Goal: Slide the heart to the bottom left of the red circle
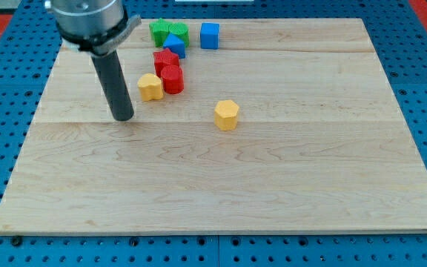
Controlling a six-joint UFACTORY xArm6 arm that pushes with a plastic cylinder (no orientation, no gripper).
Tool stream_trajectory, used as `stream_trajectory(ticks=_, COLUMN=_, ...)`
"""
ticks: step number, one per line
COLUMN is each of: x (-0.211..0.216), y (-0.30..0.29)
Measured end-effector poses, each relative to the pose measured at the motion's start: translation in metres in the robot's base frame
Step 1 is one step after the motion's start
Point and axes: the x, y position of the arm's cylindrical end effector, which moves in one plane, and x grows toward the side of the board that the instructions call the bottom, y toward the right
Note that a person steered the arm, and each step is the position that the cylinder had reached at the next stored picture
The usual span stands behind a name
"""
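Pale wood planks are forming the counter [273, 185]. Up near its 11 o'clock, the yellow heart [150, 87] is sitting, touching the red circle [173, 79] at that block's 8 o'clock. It is looking light, rigid and likely quick to spin, so pushing square on a flat side seems wisest. My tip [124, 117], a plain rod tool with nothing to spread or pinch, is resting at the heart's 7 o'clock, near but apart.

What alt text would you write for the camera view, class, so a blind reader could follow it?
My tip rests on a wooden board, left of a yellow heart touching a red circle. Red, blue and green blocks cluster above; a yellow hexagon sits apart, right.
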Motion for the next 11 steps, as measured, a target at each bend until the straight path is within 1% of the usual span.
stream_trajectory(ticks=1, x=0.01, y=-0.013)
stream_trajectory(ticks=2, x=-0.012, y=-0.024)
stream_trajectory(ticks=3, x=-0.031, y=-0.02)
stream_trajectory(ticks=4, x=-0.078, y=-0.038)
stream_trajectory(ticks=5, x=-0.103, y=-0.016)
stream_trajectory(ticks=6, x=-0.072, y=0.021)
stream_trajectory(ticks=7, x=-0.031, y=0.023)
stream_trajectory(ticks=8, x=0.004, y=0.01)
stream_trajectory(ticks=9, x=0.015, y=0.088)
stream_trajectory(ticks=10, x=0.055, y=0.16)
stream_trajectory(ticks=11, x=0.049, y=0.207)
